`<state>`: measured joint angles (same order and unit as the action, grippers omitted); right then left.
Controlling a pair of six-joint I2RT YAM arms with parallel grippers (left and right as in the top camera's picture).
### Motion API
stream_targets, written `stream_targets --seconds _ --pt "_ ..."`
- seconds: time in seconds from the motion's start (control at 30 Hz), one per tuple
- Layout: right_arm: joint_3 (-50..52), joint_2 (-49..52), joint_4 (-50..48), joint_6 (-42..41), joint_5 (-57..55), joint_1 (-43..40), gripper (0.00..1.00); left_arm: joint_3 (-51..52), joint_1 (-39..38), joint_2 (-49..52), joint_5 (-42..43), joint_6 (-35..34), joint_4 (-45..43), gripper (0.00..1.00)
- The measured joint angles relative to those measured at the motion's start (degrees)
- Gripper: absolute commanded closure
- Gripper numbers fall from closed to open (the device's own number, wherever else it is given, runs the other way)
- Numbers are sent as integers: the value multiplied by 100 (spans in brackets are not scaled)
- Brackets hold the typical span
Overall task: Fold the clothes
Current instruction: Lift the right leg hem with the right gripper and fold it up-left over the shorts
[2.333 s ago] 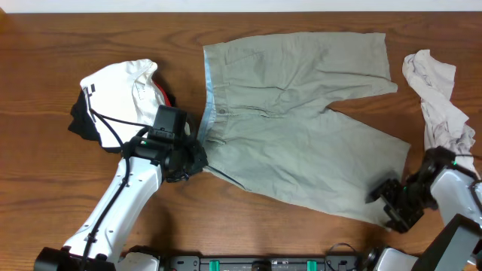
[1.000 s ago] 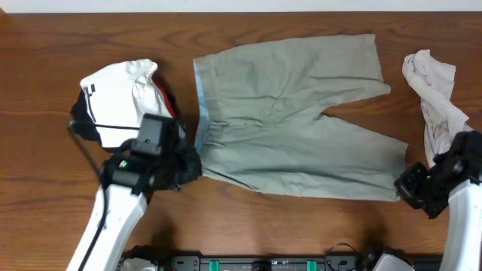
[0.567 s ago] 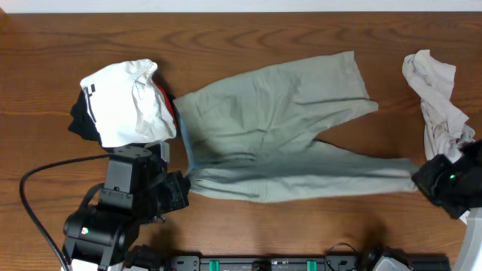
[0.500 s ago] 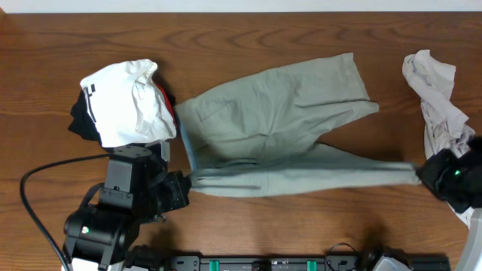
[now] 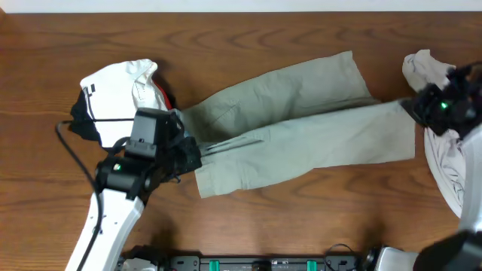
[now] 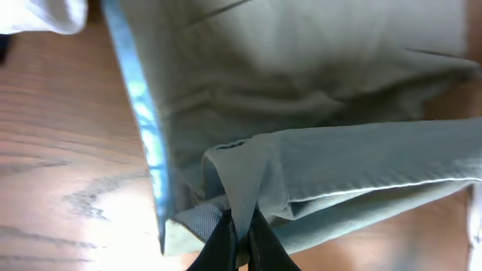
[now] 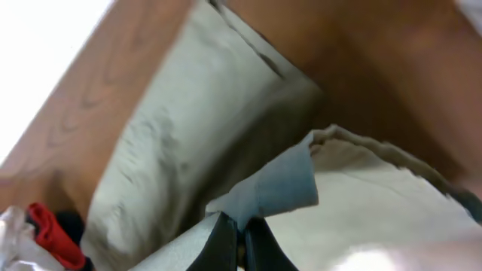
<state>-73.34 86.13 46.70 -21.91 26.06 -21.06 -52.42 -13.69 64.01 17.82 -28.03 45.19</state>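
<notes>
Khaki-green trousers [image 5: 301, 128] lie stretched across the middle of the table [image 5: 248, 226], pinched at both ends so the cloth stays taut while one leg is laid along the other, by the look of it a lengthwise fold nearly made. At the nine o'clock end the left gripper [image 5: 188, 153] is clenched on a bunch of fabric by the light-blue waistband [image 6: 143, 113]. At the three o'clock end the right gripper [image 5: 416, 108] is pinched tight on the end of one leg.

The left arm rises from the table's seven o'clock edge and leans toward one o'clock, wrist high over the cloth. The right arm comes up along the three o'clock side, its wrist over a crumpled cream garment [image 5: 444, 162] awaiting its turn. A white, black and red bundle [image 5: 120, 98] sits at ten o'clock from the left gripper, just beside the waistband end.
</notes>
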Motion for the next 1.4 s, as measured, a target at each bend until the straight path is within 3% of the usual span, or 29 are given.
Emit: stream_targets --seconds 0.2,0.43,0.67,0.9,1.4 --pt "0 678 -1257 -109 389 518 99 -2 -2 398 -737 -2 -173 94" --pt "0 1410 -2503 -341 391 1078 99 -2 0 702 -1753 214 -966 94" --pt "0 2087 -3333 -664 391 1340 99 -9 0 1158 -2177 455 -1515 94" --pt "0 2378 -3681 -859 120 1381 99 -11 0 1792 -2275 562 -1888 94" --pt "0 2378 -4059 -1062 -487 1381 99 -11 0 2138 -2280 581 -2677 94"
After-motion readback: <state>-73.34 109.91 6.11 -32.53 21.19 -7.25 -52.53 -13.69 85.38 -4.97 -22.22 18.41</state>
